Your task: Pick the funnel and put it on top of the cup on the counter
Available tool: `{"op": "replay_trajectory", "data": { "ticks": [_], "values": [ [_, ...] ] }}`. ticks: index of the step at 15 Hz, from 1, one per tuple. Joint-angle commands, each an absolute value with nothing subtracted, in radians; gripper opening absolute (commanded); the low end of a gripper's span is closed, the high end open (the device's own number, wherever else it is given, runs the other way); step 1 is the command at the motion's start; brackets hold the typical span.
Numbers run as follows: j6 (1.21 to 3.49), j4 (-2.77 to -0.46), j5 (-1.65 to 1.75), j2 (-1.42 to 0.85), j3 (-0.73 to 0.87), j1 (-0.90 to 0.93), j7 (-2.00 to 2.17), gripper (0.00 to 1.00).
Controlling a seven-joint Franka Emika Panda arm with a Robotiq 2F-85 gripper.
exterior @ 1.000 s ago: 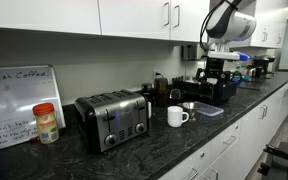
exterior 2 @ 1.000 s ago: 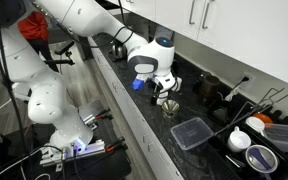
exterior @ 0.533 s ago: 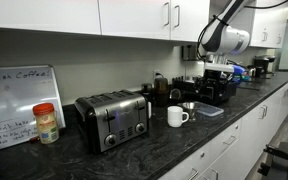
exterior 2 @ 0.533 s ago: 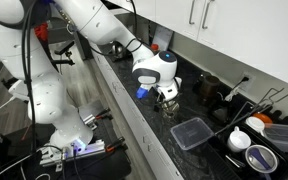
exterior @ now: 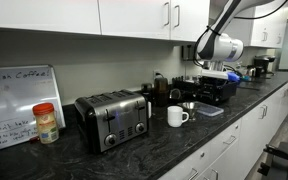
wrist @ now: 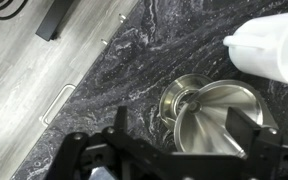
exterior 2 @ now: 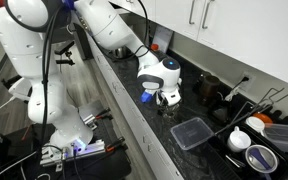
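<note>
While the white robot arm [exterior: 220,46] hangs over the long black speckled stone-look counter [exterior: 134,150] in an exterior view, the small silvery metal funnel [exterior: 188,106] sits on it just beside the plain white ceramic mug [exterior: 176,116], not yet lifted. In an exterior view, the gripper [exterior 2: 167,98] hovers directly above the funnel. The wrist view shows its jaws spread wide, the right one over the funnel's bowl, holding nothing. The funnel seems upright, though glare blurs this. A closing pad could skid off the sloped wall and knock the funnel against the mug [wrist: 272,48].
</note>
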State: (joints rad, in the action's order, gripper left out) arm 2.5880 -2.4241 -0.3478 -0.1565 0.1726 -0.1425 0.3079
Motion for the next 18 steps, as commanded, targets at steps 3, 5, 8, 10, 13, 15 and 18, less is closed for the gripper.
{"op": "replay_trajectory", "data": {
  "ticks": [3, 5, 8, 10, 13, 15, 18],
  "values": [
    [2.623, -2.371, -0.491, -0.215, 0.141, -0.173, 0.203, 1.0],
    [2.63, -2.368, -0.54, -0.216, 0.136, -0.181, 0.162, 1.0],
    [2.645, -2.376, -0.597, -0.219, 0.134, -0.193, 0.106, 1.0],
    [2.655, -2.383, -0.626, -0.228, 0.137, -0.201, 0.073, 1.0],
    [2.664, -2.387, -0.66, -0.243, 0.138, -0.213, 0.041, 1.0],
    [2.633, -2.388, -0.618, -0.228, 0.15, -0.202, 0.081, 1.0],
    [2.633, -2.388, -0.618, -0.24, 0.15, -0.205, 0.078, 1.0]
  ]
}}
